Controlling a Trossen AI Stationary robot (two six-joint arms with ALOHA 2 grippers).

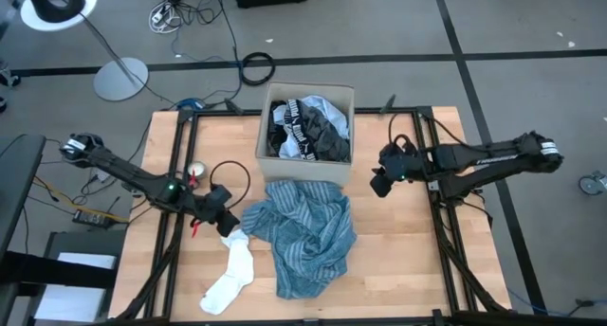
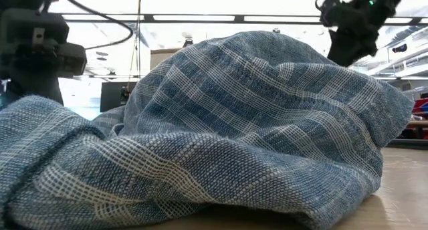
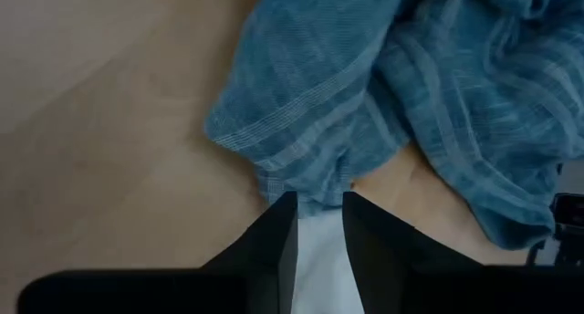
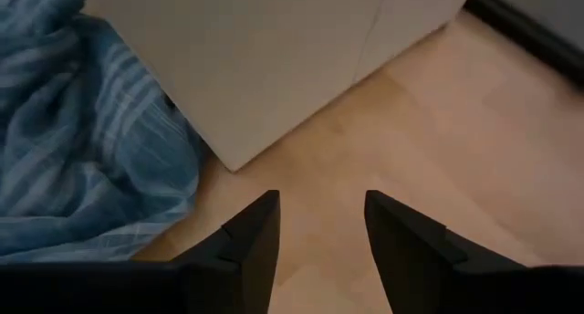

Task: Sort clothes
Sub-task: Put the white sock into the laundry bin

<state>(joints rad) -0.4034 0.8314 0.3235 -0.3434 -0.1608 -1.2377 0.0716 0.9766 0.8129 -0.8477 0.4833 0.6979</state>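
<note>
Left gripper [image 3: 319, 227] sat over white sock [image 1: 230, 269] at blue striped shirt [image 1: 308, 233] edge, fingers still part open, not yet pinching sock. Right gripper [image 4: 319, 227] waited beside box [image 1: 305, 125], fingers apart, empty.

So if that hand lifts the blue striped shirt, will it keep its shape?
Probably not. The blue striped shirt lies crumpled in soft folds, so it should droop and unfold. Its loose, thin-looking weave suggests it is light and would likely drag rather than slide cleanly.
</note>
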